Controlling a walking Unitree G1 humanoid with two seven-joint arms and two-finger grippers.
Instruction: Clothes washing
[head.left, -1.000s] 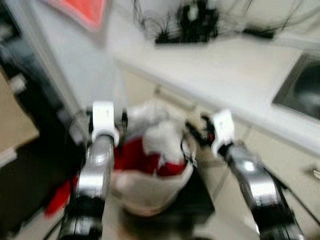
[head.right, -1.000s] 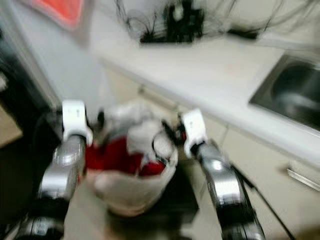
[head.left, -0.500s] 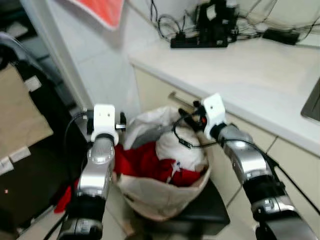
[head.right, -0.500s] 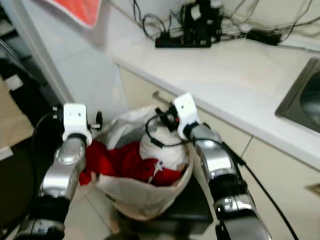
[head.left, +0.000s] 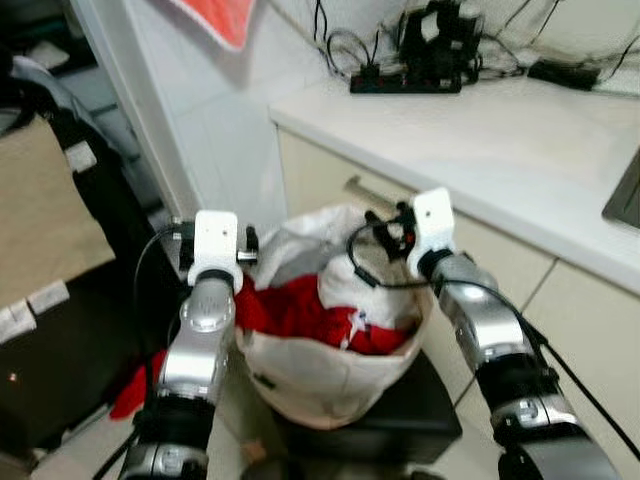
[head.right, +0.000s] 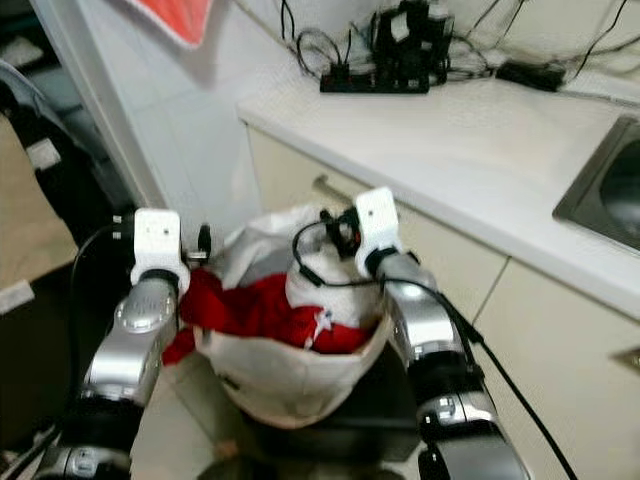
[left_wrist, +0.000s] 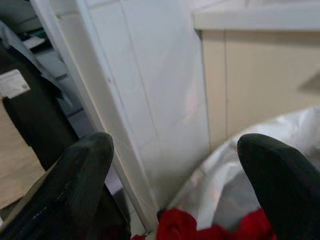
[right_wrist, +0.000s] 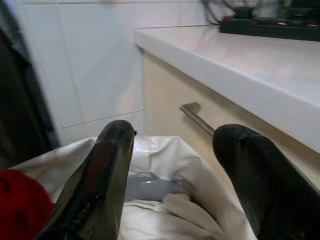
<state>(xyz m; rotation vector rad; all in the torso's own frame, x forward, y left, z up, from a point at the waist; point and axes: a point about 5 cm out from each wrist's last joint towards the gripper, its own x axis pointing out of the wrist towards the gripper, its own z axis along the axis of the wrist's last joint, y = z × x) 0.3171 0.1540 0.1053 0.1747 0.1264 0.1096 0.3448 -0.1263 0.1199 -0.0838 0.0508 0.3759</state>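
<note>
Laundry fills a soft white basket (head.left: 330, 375) in the left eye view, with red clothes (head.left: 285, 305) and white clothes (head.left: 365, 285) piled inside. The basket rests on a black stool between the two silver arms, in front of a cream cabinet (head.left: 330, 190) under a white counter (head.left: 500, 130). A black power strip (head.left: 405, 80) with wires lies far back on the counter. The left gripper (head.left: 215, 262) sits at the basket's left edge and the right gripper (head.left: 405, 232) at its right edge.

In the right eye view the same scene is shown, and a sink (head.right: 610, 200) is seen at the far right of the counter.

In the left wrist view the left gripper's fingers (left_wrist: 82, 170) are spread wide apart, and nothing is pinched between the tips. A white tiled wall (left_wrist: 160, 100) is seen ahead, with the basket cloth and a bit of red below.

In the right wrist view the right gripper's fingers (right_wrist: 112, 165) are also spread wide, with no cloth pinched at the tips. A cabinet handle (right_wrist: 197, 117) is seen ahead.

The carrying step does not seem to be under way. Next, the basket probably needs to be lifted and brought to the washer, which cannot be seen.
</note>
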